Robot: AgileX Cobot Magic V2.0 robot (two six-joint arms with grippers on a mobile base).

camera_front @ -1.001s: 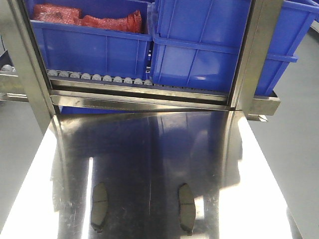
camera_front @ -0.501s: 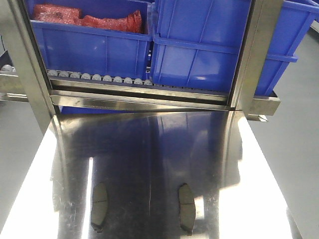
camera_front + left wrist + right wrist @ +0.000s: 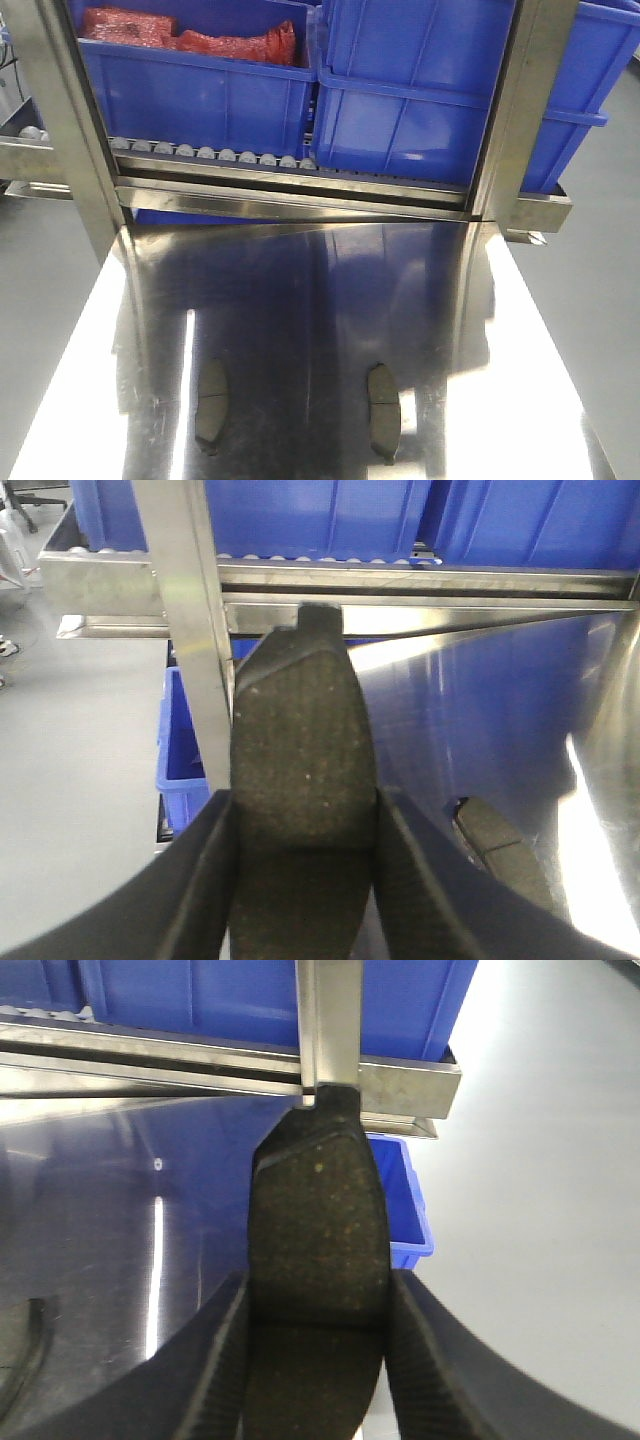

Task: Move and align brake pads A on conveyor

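Desk [image 3: 300, 300]: polished steel top, strongly reflective, with bright glare along both side margins and a narrow streak left of centre. Two items lie flat on it near the front edge, well apart. The left brake pad [image 3: 210, 405] sits left of centre and the right brake pad [image 3: 382, 398] right of centre. Both lie lengthwise toward the far edge, roughly parallel. A thin cross groove shows on each. The far edge of the desk meets a steel rack frame [image 3: 300, 195].

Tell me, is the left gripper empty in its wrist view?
No, the left gripper is shut on a brake pad, whose gritty face sticks out between its two black fingers.
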